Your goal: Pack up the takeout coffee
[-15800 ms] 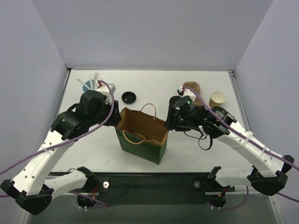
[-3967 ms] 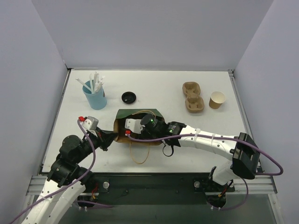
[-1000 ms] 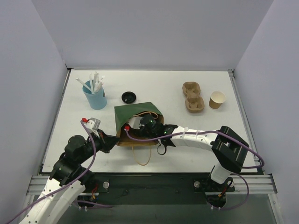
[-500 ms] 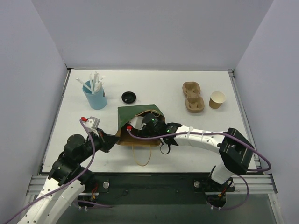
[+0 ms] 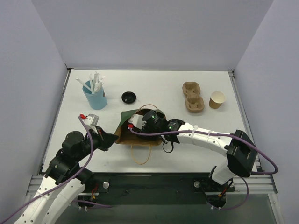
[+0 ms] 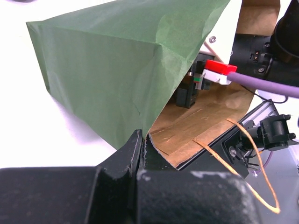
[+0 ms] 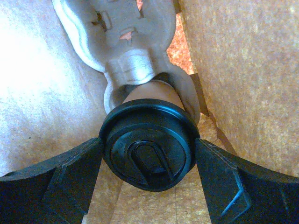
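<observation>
The takeout coffee (image 7: 148,151), a tan cup under a round black lid, lies inside the paper bag (image 5: 124,117), its base set in a pale moulded holder (image 7: 126,42). My right gripper (image 7: 148,142) reaches into the bag's mouth. Its fingertips (image 7: 88,156) sit against the lid's rim on both sides. The bag lies on its side, green outside (image 6: 121,65) and brown inside (image 7: 243,70). My left gripper (image 6: 142,140) is shut on the bag's lower brown rim at the left of the mouth (image 5: 112,136). From above, the coffee is hidden in the bag.
At the back left stands a blue cup of white straws (image 5: 95,97), with a loose black lid (image 5: 128,97) to its right. At the back right are a brown pulp carrier (image 5: 193,98) and an open tan cup (image 5: 217,99). The bag's handle loop (image 5: 140,156) trails toward the near edge.
The bag's green upper side has lifted back over the last second. My right wrist has shifted slightly right and back at the bag's mouth. The left gripper keeps its hold.
</observation>
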Available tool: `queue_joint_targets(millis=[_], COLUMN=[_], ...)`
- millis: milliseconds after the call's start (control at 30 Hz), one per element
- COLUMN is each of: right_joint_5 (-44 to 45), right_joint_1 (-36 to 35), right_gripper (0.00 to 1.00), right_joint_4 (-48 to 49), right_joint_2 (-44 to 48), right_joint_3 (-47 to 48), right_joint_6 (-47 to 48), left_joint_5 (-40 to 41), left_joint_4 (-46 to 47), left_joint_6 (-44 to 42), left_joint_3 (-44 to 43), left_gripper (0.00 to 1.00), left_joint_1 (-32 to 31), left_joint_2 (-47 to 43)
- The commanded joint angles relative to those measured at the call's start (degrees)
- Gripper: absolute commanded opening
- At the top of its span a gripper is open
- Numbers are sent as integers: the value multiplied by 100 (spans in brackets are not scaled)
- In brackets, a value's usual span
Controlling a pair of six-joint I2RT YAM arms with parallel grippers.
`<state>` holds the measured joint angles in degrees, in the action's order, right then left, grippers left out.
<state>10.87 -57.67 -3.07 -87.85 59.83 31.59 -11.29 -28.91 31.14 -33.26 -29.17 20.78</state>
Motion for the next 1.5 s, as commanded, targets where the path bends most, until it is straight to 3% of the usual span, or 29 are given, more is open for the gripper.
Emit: queue_joint_targets(millis=[0, 333, 467, 1467], right_joint_5=[99, -15, -24, -331], right_joint_1=[116, 116, 124, 107], right_gripper=[81, 90, 100, 91], right_joint_4=[-650, -923, -915, -1222], right_joint_2=[348, 357, 348, 410], right_joint_3=[520, 705, 767, 1179], right_joint_6=[-355, -426, -444, -716], left_joint_5=[13, -84, -84, -137], left_joint_4=[-221, -273, -265, -212], left_joint_6=[24, -64, -46, 15], left_joint_3=[-366, -366, -375, -427], left_gripper=[0, 0, 0, 0], left_joint_1=[-10, -10, -10, -10], left_joint_2=[49, 85, 111, 339])
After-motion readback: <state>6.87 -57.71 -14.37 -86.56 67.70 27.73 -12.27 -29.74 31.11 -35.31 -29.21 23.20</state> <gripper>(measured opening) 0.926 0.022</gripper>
